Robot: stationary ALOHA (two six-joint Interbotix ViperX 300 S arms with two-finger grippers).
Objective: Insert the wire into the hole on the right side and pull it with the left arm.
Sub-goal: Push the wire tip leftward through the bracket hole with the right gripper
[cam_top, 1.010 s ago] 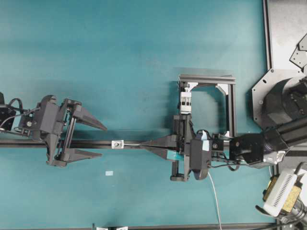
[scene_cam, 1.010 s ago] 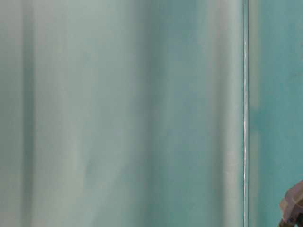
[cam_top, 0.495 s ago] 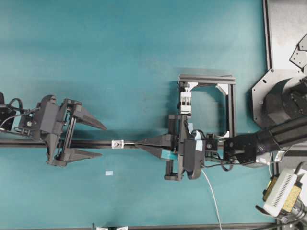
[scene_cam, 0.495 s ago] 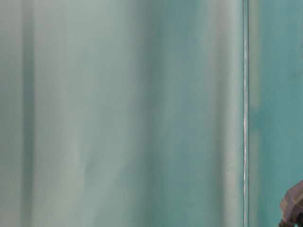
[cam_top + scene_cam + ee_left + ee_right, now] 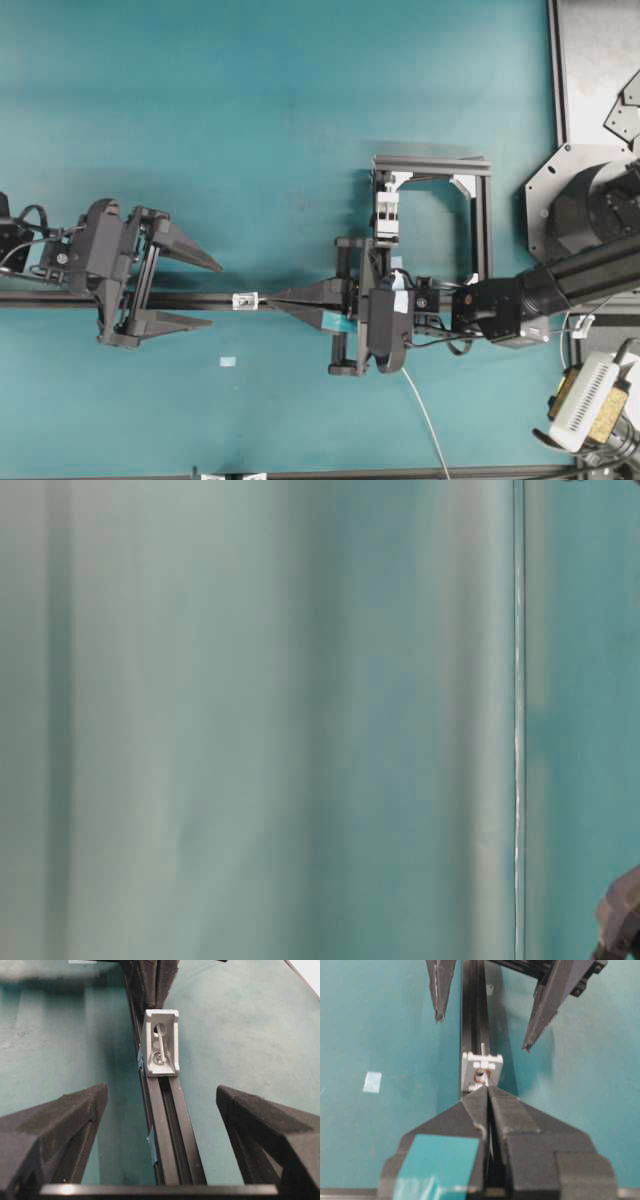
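Pincer tips of the right arm (image 5: 275, 297) are pressed together, clenched on the wire (image 5: 488, 1078), a hair-thin silver strand seen as a short stub at the tips in the right wrist view and coming through the block's hole in the left wrist view. The tips are brought right up against the small silver-white block (image 5: 244, 299), which is mounted on the black rail (image 5: 200, 299) laid across the teal table (image 5: 300, 120). In the right wrist view the wire is seen at the block's hole (image 5: 479, 1074), on the face turned toward the right pincer; it has entered. Teal tape (image 5: 436, 1162) is carried on one finger of that pincer.

On the far side of the block, the left pincer (image 5: 215, 295) is held released, its two plain pointed black fingers (image 5: 60, 1125) spread wide to either side of the rail, apart from the block and grasping nothing. In the left wrist view the block (image 5: 160, 1042) is seen between and beyond those fingers, with a screw in its slot.

Beyond the right pincer, away from the block, a black frame (image 5: 432, 215) with a white clip (image 5: 387, 212) is stood on the table. A small pale square (image 5: 228, 361) lies on the table near the block. A white cable (image 5: 425, 425) is trailed from the right arm. The table-level view is blurred teal.
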